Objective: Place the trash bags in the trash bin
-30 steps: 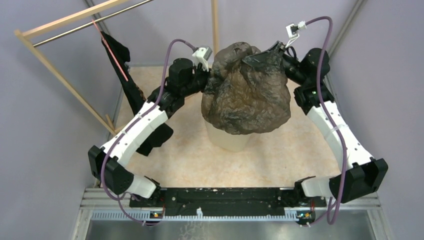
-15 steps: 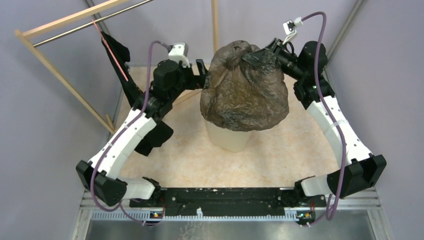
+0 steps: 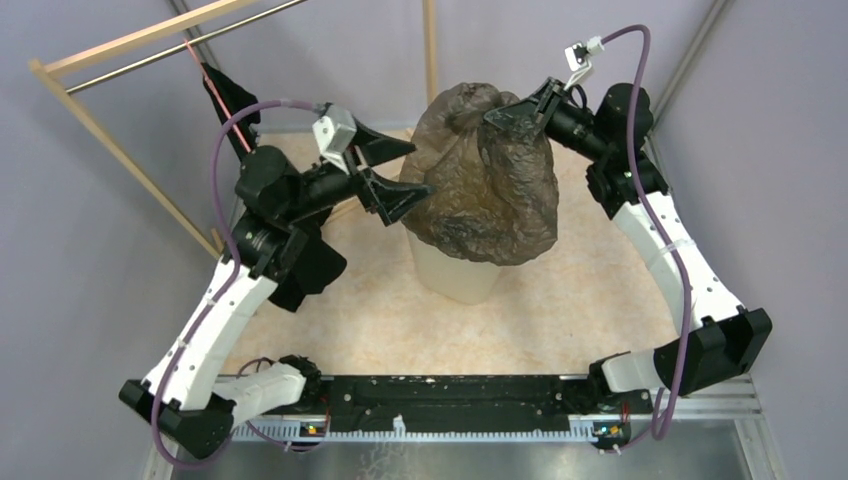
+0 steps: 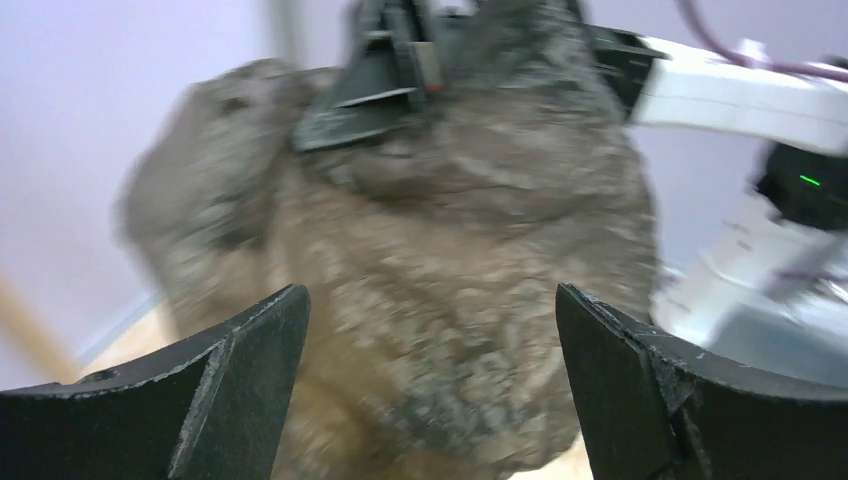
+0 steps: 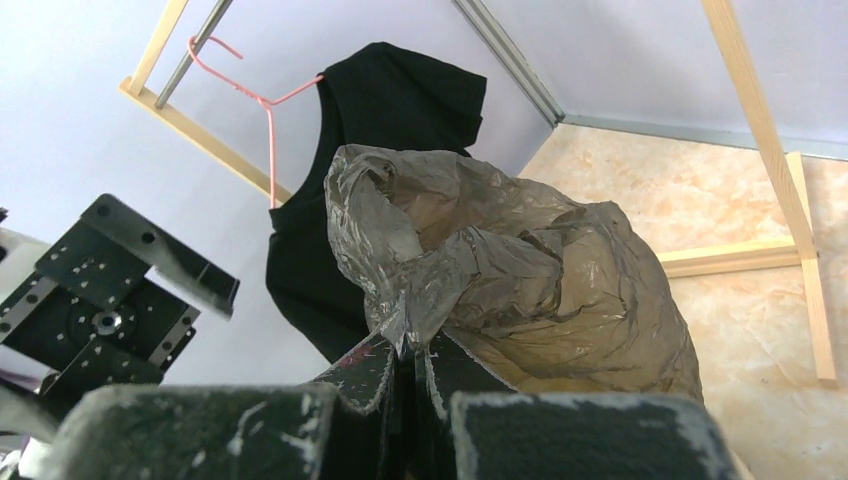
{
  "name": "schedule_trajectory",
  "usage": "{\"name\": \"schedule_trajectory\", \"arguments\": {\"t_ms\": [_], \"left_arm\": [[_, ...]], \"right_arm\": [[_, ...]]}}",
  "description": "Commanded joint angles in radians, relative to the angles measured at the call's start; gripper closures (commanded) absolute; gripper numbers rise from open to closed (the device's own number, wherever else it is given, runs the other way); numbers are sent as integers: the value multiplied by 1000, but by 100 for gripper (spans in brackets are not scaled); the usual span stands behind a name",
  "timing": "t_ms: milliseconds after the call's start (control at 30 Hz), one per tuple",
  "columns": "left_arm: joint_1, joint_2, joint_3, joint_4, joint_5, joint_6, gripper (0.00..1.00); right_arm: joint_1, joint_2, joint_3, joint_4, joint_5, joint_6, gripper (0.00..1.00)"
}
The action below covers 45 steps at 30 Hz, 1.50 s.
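Note:
A crumpled brown translucent trash bag hangs over the cream trash bin, hiding the bin's rim; its lower end reaches the bin's top. My right gripper is shut on the bag's upper edge and holds it up; the right wrist view shows a pinch of film between its jaws. My left gripper is open and empty, just left of the bag, pointing at it. In the left wrist view the bag fills the gap between the wide-apart fingers.
A black T-shirt hangs on a pink hanger from a wooden rack at the back left; it also shows in the right wrist view. A wooden post stands behind the bag. Walls close in on both sides.
My left gripper opened wider and moved up. The bag still hangs from the right gripper alone and has narrowed on its right side.

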Motion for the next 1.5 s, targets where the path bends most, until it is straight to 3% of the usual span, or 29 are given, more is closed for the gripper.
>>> {"name": "schedule_trajectory", "arguments": {"t_ms": [0, 67, 133, 267, 400, 600, 833, 933, 1267, 1333, 1467], "left_arm": [[-30, 140, 58, 59, 435, 7, 1], [-81, 150, 64, -17, 392, 76, 2], [-156, 135, 59, -107, 245, 193, 2], [-371, 129, 38, -216, -266, 409, 1], [-471, 172, -23, -124, -647, 415, 3], [-489, 248, -11, -95, -942, 334, 29], [-490, 434, 115, -254, -1257, 289, 50], [-491, 438, 121, -263, -1283, 280, 56], [-491, 155, -21, -89, -1110, 305, 50], [-491, 88, -49, -51, -1021, 298, 41], [-491, -33, -139, 58, -804, 305, 7]], "right_arm": [[6, -5, -1, 61, -19, 4, 100], [6, -7, -11, 69, -21, 4, 100], [6, -7, -20, 78, -23, 5, 100], [6, -9, -34, 101, -37, 14, 100], [6, -14, -57, 135, -46, 35, 100], [7, -24, -94, 167, -48, 61, 100], [33, -20, -133, 221, -61, 108, 100], [39, -18, -135, 219, -58, 105, 100], [47, -26, -159, 208, -52, 90, 100], [49, -27, -165, 210, -47, 89, 100], [50, -25, -161, 209, -46, 88, 100]]}}
